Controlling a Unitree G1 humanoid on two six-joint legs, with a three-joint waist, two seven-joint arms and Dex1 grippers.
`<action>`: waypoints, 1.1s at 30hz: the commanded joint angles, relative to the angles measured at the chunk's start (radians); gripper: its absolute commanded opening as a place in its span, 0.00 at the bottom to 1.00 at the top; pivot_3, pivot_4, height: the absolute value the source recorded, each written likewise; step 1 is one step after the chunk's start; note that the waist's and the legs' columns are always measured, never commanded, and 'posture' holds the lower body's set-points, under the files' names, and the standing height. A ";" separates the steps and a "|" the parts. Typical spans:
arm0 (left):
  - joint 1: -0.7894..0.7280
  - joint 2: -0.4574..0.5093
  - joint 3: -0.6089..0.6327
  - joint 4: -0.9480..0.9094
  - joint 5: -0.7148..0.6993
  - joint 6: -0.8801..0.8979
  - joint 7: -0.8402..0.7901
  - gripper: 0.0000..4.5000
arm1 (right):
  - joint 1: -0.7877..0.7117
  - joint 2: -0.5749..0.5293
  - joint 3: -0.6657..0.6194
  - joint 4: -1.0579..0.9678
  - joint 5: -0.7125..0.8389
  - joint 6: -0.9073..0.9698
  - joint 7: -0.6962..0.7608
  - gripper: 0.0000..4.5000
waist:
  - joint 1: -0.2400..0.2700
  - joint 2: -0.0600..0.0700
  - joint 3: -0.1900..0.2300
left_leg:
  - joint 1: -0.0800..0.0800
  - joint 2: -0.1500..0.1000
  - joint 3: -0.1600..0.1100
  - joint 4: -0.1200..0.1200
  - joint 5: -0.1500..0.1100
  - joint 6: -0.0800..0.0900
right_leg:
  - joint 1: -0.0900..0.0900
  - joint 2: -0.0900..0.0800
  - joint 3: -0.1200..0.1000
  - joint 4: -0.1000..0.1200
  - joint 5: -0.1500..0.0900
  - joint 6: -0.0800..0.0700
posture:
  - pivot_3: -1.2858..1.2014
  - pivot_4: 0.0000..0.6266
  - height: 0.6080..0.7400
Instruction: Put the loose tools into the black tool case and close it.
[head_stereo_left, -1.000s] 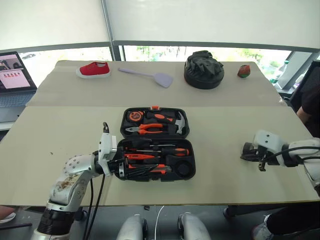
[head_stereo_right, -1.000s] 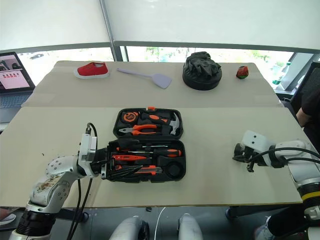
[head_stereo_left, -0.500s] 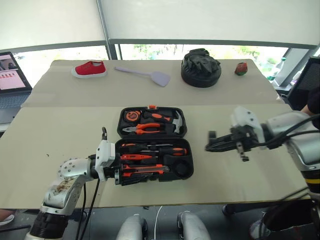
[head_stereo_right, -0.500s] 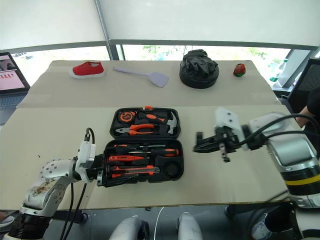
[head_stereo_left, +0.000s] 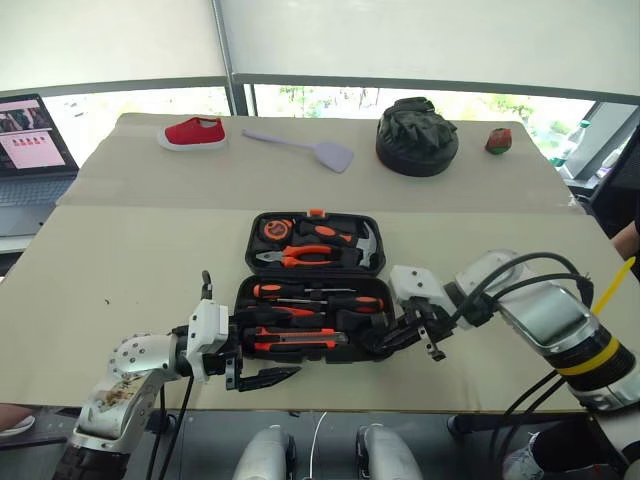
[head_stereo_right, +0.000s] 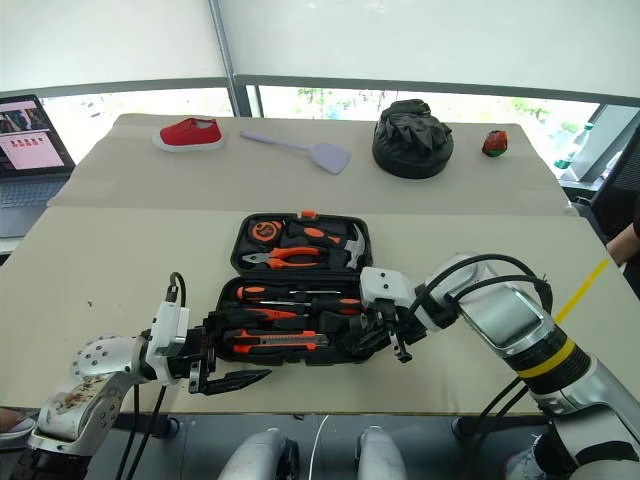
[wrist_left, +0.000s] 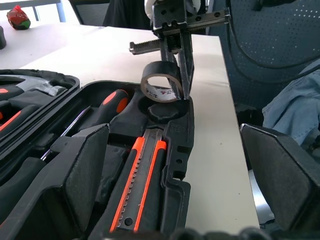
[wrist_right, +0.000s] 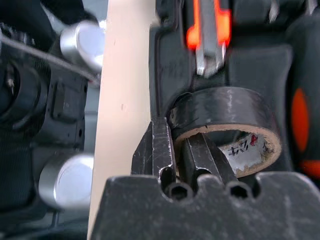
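- We see a wide beige table (head_stereo_left: 120, 270), built of two tops with a seam running across between them.
- Beyond its far edge we find a band of windows (head_stereo_left: 300, 100) with greenery and daylight outside, pale roller blinds (head_stereo_left: 420, 40) drawn down above, and a grey mullion (head_stereo_left: 226, 45) between the blinds.
- At the far left we notice an open laptop (head_stereo_left: 30, 140) with its screen lit.
- In the left wrist view we make out a dark blue perforated panel past the table's end.

One tool case (head_stereo_left: 311, 286), one tape roll (wrist_left: 161, 81), three screwdrivers (head_stereo_left: 316, 293)
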 joint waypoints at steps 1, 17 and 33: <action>0.010 0.000 0.017 -0.043 -0.016 -0.014 0.017 1.00 | -0.029 -0.020 0.038 0.007 -0.054 0.034 0.017 0.00 | 0.001 0.000 0.000 | 0.000 0.000 0.000 0.001 0.000 0.000 | 0.000 0.000 0.000 0.000 0.000 0.000 | 0.52 0.24 1.00; 0.029 -0.020 0.005 -0.029 0.003 -0.056 0.043 1.00 | -0.098 -0.045 0.054 -0.035 -0.064 0.042 0.100 0.83 | -0.001 0.000 0.000 | 0.000 0.000 0.000 0.002 0.000 0.000 | 0.000 0.001 0.000 0.000 0.000 0.000 | 0.52 0.24 1.00; 0.018 -0.016 0.221 0.059 -0.105 0.125 0.270 1.00 | 0.081 -0.009 -0.430 0.196 0.142 -0.073 -0.098 0.99 | 0.000 -0.002 0.000 | 0.000 0.001 -0.001 0.001 0.000 0.000 | 0.001 0.001 0.000 0.000 0.001 0.000 | 0.52 0.24 1.00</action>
